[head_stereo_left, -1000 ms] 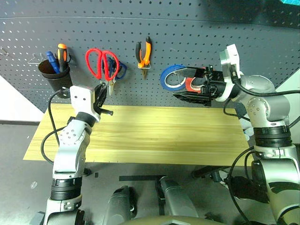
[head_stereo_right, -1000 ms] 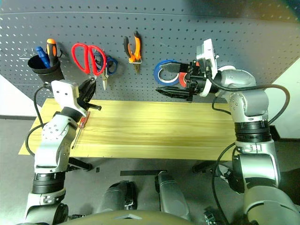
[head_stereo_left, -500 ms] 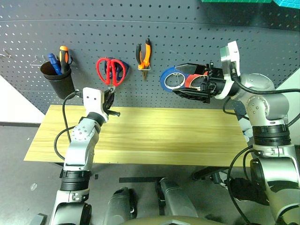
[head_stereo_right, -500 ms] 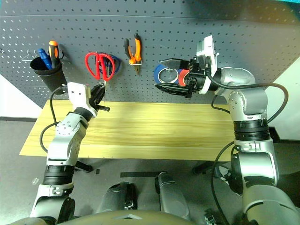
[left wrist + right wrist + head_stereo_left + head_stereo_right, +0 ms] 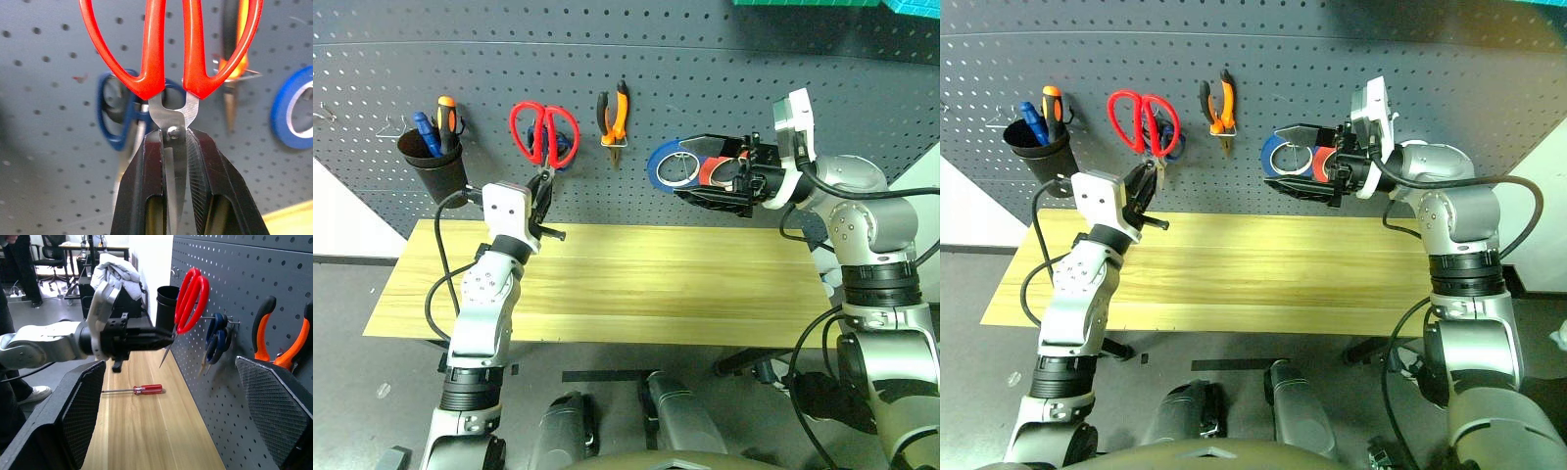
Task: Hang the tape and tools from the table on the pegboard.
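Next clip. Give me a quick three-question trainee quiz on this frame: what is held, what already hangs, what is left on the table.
1. True or false: the left gripper is shut on the blades of the red-handled scissors, handles up.
2. Which tool already hangs on the pegboard between the blue-handled scissors and the blue tape roll? A) hammer B) pliers C) wrench
3. Fill in: a red-handled ____ lies on the table.

Key: 1 true; 2 B; 3 screwdriver. The right gripper stands open by the tape rolls, holding nothing.
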{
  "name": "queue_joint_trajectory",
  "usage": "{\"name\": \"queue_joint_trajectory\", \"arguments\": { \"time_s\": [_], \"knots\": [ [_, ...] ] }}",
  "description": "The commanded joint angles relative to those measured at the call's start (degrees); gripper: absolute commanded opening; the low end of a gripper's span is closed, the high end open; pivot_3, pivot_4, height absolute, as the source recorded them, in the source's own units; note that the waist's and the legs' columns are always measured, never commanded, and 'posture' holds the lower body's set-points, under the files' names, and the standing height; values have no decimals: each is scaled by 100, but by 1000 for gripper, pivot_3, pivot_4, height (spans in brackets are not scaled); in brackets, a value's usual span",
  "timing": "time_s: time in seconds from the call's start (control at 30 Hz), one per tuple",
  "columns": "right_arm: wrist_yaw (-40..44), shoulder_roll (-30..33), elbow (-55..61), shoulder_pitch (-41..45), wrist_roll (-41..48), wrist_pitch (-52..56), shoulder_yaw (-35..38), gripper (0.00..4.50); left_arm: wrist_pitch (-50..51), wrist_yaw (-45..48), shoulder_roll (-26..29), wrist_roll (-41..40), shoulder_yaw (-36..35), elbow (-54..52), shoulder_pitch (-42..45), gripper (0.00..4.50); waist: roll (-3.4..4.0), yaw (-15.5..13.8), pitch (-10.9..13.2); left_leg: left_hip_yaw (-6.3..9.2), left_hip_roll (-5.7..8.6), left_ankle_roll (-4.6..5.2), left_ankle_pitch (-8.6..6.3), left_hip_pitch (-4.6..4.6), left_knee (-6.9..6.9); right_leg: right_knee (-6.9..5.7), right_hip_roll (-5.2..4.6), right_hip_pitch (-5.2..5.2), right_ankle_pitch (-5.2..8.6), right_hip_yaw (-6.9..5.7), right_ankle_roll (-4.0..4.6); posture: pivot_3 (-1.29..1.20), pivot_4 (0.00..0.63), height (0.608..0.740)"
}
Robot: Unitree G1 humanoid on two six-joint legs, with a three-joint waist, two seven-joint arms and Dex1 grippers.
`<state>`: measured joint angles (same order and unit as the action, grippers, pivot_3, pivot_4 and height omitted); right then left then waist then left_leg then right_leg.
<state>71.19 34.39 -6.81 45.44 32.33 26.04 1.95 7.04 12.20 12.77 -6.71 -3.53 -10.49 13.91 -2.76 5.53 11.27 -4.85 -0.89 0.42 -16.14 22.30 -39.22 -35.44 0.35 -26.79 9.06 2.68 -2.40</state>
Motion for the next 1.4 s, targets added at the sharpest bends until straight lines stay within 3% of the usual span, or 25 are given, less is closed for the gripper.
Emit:
{"name": "queue_joint_trajectory", "arguments": {
  "time_s": [0.03, 0.53, 0.97, 1.2, 1.37, 1.4],
  "knots": [
    [6, 55, 206, 18, 49, -66, 115, 4500, 191, -46, -32, 19, 52, -259, -34, 271, -2, 1, -9, 0, 0, 0, 0, 0, 0, 0, 1, 0, 0, 0, 0, -88, 111, 734],
    [13, 73, 198, -48, -106, -157, -8, 4500, 406, -301, 20, 137, -166, 210, 219, 271, -2, -1, -28, 0, 0, 0, 0, 0, 0, 0, 1, 0, 0, 0, 0, -86, 117, 734],
    [-19, -8, 61, 23, -271, -320, -77, 4500, 405, -161, 179, 95, -325, 2304, 1609, 271, -4, -6, -32, 0, 2, 1, 1, 1, -3, 0, 0, 1, -1, -7, -1, -82, 114, 734],
    [-51, -13, 132, -21, -252, -317, -66, 4500, 229, -76, 204, 19, -400, 2359, 1722, 2585, -3, -4, -33, 1, -2, 1, 1, 0, -2, -1, 2, 0, -1, -6, -1, -82, 112, 734],
    [-18, 58, 227, -126, -183, -196, -59, 4500, 683, 178, 155, -314, -322, 910, 866, 4161, -3, -1, -34, -3, -2, 4, -2, 2, -1, 2, -3, -1, -1, 2, -1, -67, 117, 734],
    [-7, 69, 257, -152, -165, -146, -72, 4500, 827, 193, 160, -382, -317, 594, 677, 4161, -3, -7, -34, -2, -2, 4, -2, 2, -1, 2, -4, -1, -1, 2, 0, -65, 118, 734]
  ]
}}
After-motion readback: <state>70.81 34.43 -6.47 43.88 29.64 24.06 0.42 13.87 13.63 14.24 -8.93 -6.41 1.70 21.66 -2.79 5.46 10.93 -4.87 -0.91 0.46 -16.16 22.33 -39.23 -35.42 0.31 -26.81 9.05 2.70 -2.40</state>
